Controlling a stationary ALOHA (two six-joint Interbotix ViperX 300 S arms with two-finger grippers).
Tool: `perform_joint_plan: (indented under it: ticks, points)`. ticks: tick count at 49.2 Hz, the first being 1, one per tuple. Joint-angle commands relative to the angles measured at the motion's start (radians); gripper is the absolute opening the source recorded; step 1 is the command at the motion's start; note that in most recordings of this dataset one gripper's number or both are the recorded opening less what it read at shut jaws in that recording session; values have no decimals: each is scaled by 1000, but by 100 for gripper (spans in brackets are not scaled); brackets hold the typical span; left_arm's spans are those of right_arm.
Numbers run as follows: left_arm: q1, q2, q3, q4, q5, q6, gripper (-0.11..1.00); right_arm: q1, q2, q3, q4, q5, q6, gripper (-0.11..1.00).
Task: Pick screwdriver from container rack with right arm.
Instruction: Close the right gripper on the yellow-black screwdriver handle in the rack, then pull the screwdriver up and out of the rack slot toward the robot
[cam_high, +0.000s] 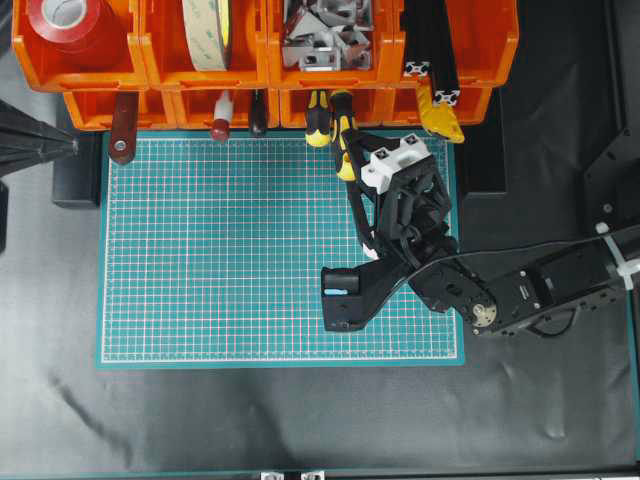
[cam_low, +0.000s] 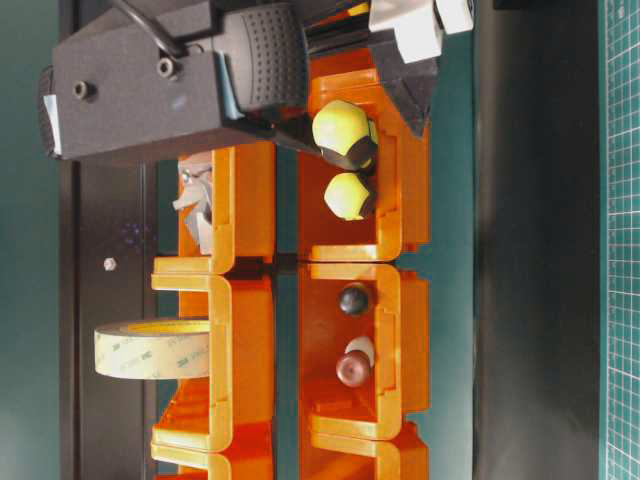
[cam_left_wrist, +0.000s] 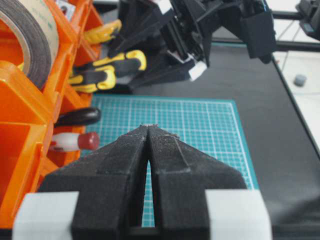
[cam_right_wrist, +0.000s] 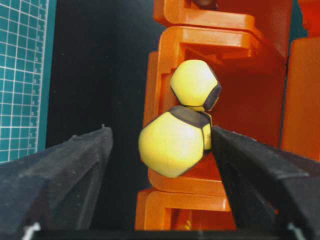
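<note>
The right gripper (cam_right_wrist: 159, 145) has its two black fingers spread wide, and the fat yellow end of the screwdriver (cam_right_wrist: 172, 145) sits right between them, a bit closer to the finger at 3 o'clock. Nothing is squeezed yet; I can see dark gaps on both sides of the handle. The screwdriver lies in a lower bin of the container rack (cam_high: 100, 108), and from above its handle (cam_high: 343, 125) pokes out over the edge of the green mat (cam_high: 220, 260), pointing toward 6 o'clock, with its long way running from 12 to 6. The right gripper reaches up at it from about 5 o'clock. So I think the fingers just need to slide a bit more along the handle and then pinch. A second yellow tool (cam_right_wrist: 196, 85) lies just beside it, nearly touching, so the fingers could bump or grab the wrong one. The left gripper (cam_left_wrist: 149, 150) is closed tight and waits well apart, so the right arm is much nearer. The thin metal shaft is hidden inside the bin. From above, the arm covers only a little of the handle.
</note>
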Motion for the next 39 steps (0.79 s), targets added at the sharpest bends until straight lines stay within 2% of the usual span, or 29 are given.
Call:
perform_joint_plan:
  ticks: [1,5,9,26,39]
  points:
    - [-3,11,-15,3,-9,-5,0,-3,-12,-11,-3,-5,5,72]
    - [-3,8,-15,3,-8,-5,0,-2,-9,-12,0,2,5,59]
    - [-3,6,-15,3,-9,-5,0,2,-6,-23,0,18,5,41]
    - [-9,3,-17,2,-11,-8,0,37,5,-95,0,161,-8,40]
    - [-17,-5,-18,3,-12,-8,0,110,9,-133,8,272,-11,40]
